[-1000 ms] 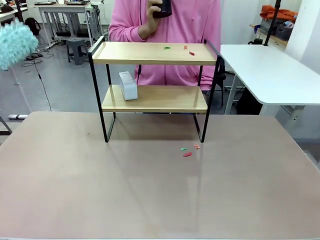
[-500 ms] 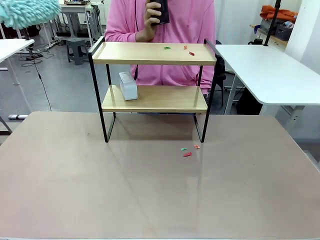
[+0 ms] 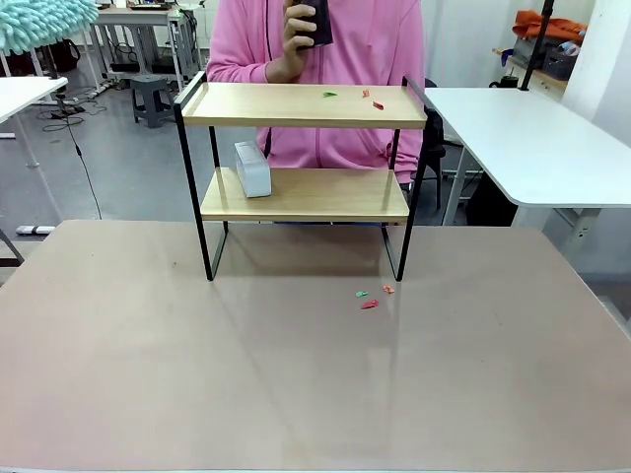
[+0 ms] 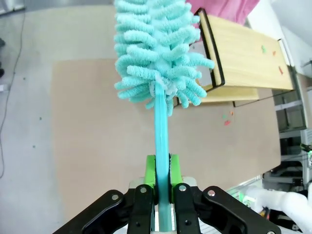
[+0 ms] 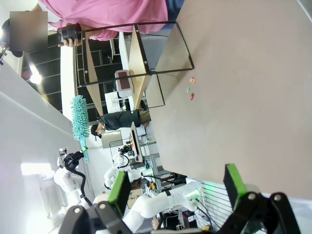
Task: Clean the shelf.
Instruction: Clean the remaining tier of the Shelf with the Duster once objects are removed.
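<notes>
The shelf stands at the table's far edge, with several small red and green scraps on its top board and a white box on the lower board. My left gripper is shut on the handle of a teal fluffy duster, held high above and left of the shelf. The duster's head pokes into the top left corner of the front view. My right gripper is open and holds nothing, far from the shelf, and its view also catches the duster.
More scraps lie on the table by the shelf's right front leg. A person in a pink top stands behind the shelf holding a dark object. A white table stands to the right.
The duster head has risen from the upper part of the left edge to the top left corner. The person's hand with the dark object shifted slightly left.
</notes>
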You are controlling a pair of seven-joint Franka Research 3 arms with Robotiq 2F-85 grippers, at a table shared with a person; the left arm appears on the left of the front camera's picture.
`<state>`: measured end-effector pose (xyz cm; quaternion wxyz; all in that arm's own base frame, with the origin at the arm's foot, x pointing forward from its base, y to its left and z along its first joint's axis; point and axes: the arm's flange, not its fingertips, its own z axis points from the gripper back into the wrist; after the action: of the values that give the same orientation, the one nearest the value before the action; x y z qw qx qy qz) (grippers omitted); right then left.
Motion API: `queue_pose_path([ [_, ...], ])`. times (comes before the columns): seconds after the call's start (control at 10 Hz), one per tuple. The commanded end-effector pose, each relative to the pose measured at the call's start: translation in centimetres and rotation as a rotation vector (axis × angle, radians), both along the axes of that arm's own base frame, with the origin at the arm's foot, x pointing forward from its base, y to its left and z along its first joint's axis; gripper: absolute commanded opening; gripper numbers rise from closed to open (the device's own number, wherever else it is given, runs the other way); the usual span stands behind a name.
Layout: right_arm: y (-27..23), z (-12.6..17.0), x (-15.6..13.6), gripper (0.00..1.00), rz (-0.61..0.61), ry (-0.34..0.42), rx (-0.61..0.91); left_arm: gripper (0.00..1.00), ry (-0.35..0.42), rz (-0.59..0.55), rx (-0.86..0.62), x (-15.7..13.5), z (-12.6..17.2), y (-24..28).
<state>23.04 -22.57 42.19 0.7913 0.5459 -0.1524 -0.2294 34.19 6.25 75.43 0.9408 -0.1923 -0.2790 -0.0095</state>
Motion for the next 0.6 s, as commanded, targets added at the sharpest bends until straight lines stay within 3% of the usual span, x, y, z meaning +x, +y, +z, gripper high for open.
queue_pose_path([
  [0.0,0.1,0.0,-0.1,1.0,0.009,-0.021,-0.01,0.12,-0.154,0.011,-0.032,0.0,4.6,-2.8],
  [0.1,0.1,0.0,-0.1,1.0,0.009,-0.021,-0.01,0.12,-0.216,-0.037,-0.011,0.2,7.0,-4.9],
  [0.2,0.1,0.0,-0.1,1.0,0.009,-0.021,-0.01,0.12,-0.212,-0.097,0.008,0.8,8.1,-7.3],
  [0.5,0.1,0.0,-0.1,1.0,0.009,-0.021,-0.01,0.12,-0.113,-0.234,0.118,2.3,6.5,-16.5],
])
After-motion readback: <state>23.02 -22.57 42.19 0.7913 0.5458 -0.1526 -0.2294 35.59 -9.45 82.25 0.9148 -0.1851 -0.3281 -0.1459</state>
